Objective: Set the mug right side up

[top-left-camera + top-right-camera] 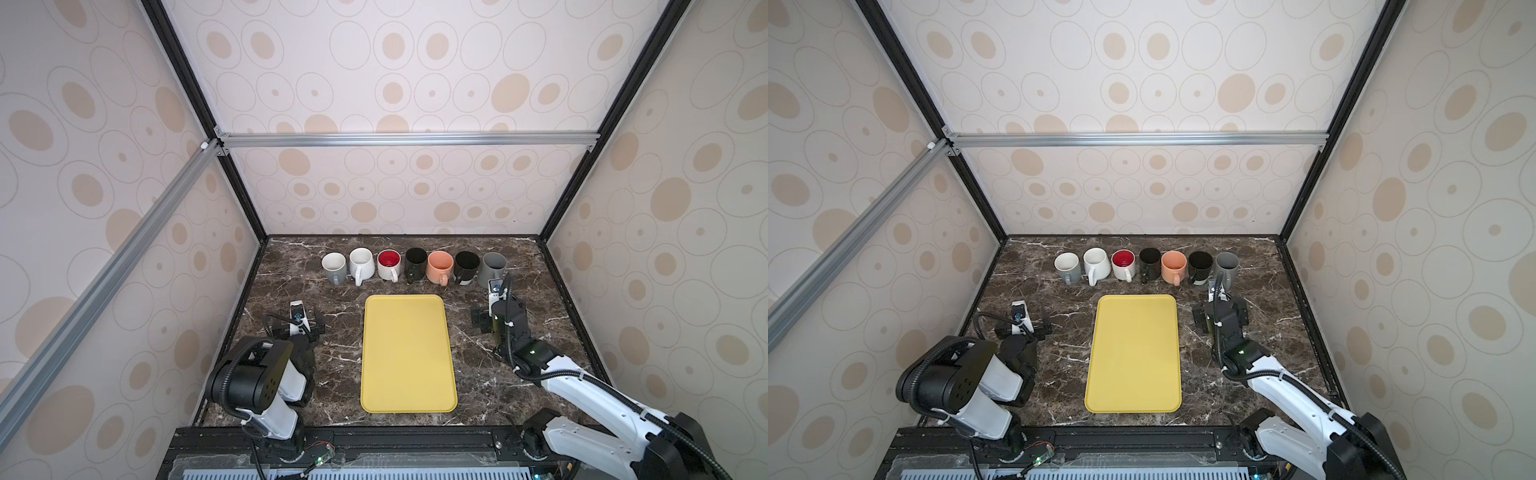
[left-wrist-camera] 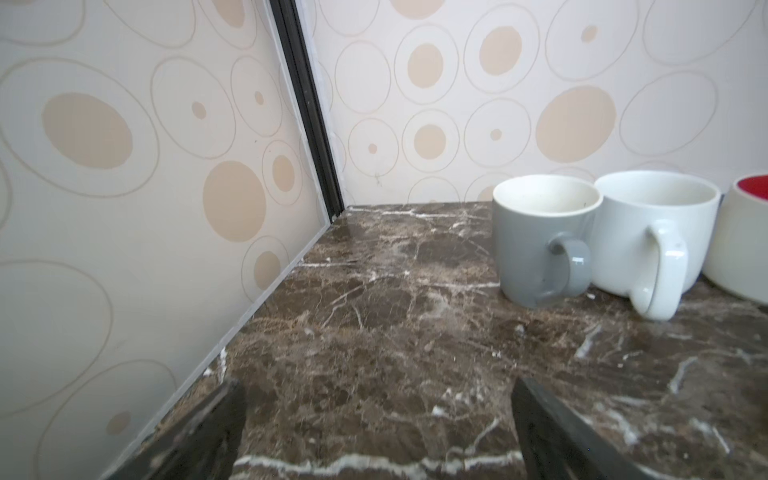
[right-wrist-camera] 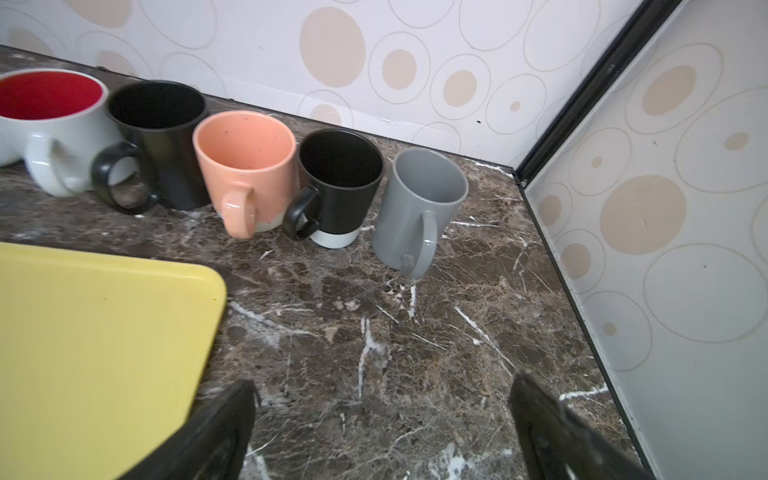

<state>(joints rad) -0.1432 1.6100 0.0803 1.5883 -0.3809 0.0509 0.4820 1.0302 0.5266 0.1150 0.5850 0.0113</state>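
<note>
Several mugs stand in a row along the back of the marble table, all with mouths up: grey mug, white mug, red-lined mug, black mug, peach mug, black-and-white mug and tall grey mug. No upside-down mug shows. My left gripper stands open and empty, short of the grey mug. My right gripper stands open and empty, just in front of the tall grey mug.
A yellow tray lies in the middle of the table between the two arms, nothing on it. Patterned walls close in the back and both sides. The tray's corner lies beside my right gripper.
</note>
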